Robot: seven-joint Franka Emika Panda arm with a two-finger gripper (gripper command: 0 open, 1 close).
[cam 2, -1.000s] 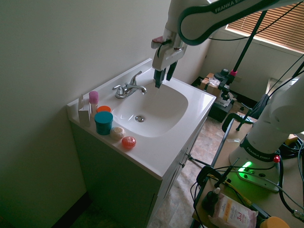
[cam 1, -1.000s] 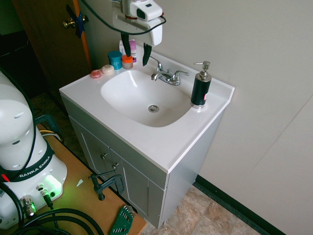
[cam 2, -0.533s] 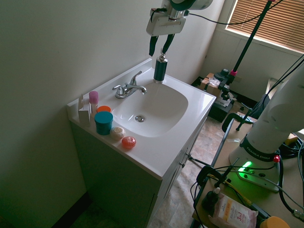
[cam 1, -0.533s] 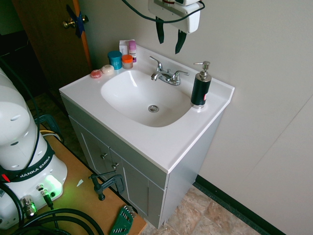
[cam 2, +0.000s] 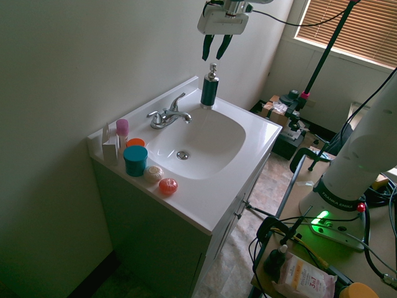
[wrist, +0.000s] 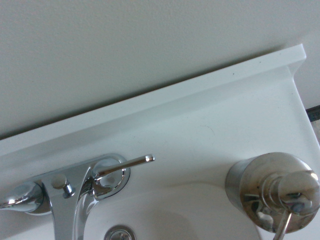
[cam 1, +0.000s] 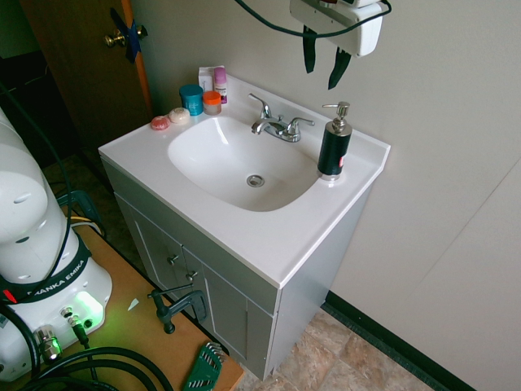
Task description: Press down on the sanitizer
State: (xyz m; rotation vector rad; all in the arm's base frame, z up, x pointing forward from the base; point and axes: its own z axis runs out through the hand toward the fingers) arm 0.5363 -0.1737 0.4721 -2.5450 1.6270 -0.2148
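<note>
The sanitizer (cam 1: 334,147) is a black pump bottle with a chrome pump head, standing on the sink counter's back right corner, to the right of the faucet. It shows again as the sanitizer (cam 2: 209,88) in the second exterior view. Seen from above in the wrist view, the chrome top of the sanitizer (wrist: 280,192) is close by. My gripper (cam 1: 322,75) hangs open in the air a little above the pump head, slightly to its left, with nothing between the fingers. From the other side the gripper (cam 2: 214,54) sits just over the pump, apart from it.
A chrome faucet (cam 1: 275,124) stands at the back of the white sink basin (cam 1: 187,147). A teal jar (cam 1: 191,98), an orange jar (cam 1: 212,102), a pink-capped bottle (cam 1: 220,81) and small soaps (cam 1: 168,119) crowd the back left corner. The wall is close behind.
My gripper has travelled from over the left side of the basin to the right and upward, ending above the sanitizer's pump. Nothing on the counter moved.
</note>
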